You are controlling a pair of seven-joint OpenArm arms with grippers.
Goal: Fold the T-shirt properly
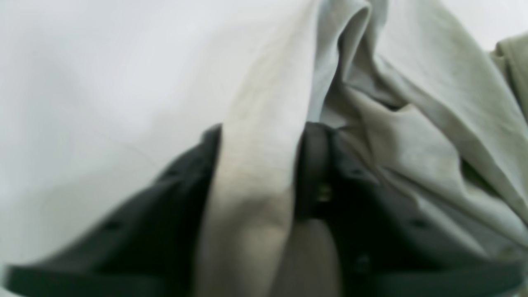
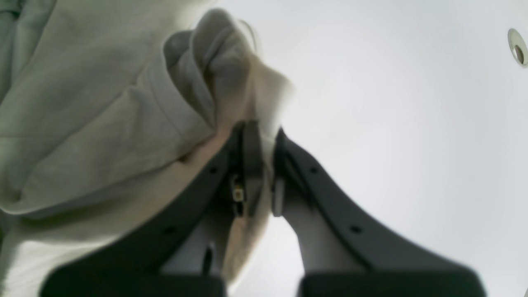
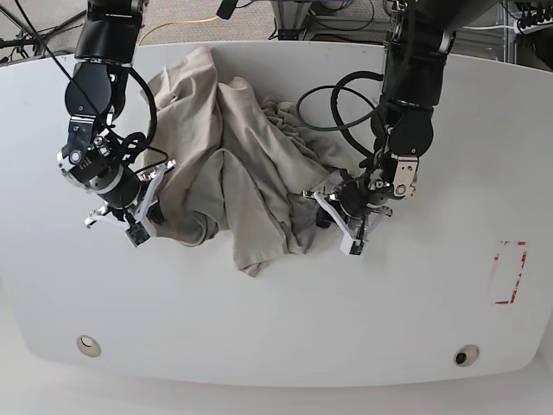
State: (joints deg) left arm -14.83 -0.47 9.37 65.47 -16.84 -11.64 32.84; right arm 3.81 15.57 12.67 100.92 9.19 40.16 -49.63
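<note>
Two grippers work on one garment: the left gripper (image 1: 264,173), on the right of the base view, has its two dark fingers (image 1: 181,206) closing around a band of cloth, and the right gripper (image 2: 260,140) has its jaws clamped on a bunched fold at the opposite side. Between them lies the single beige T-shirt (image 3: 233,164), crumpled and wrinkled on the white table (image 3: 276,320), its cloth spread from the far edge toward the middle. The table also carries two round fittings (image 3: 87,346) near its front edge and one red rectangular outline (image 3: 510,272) to the right.
</note>
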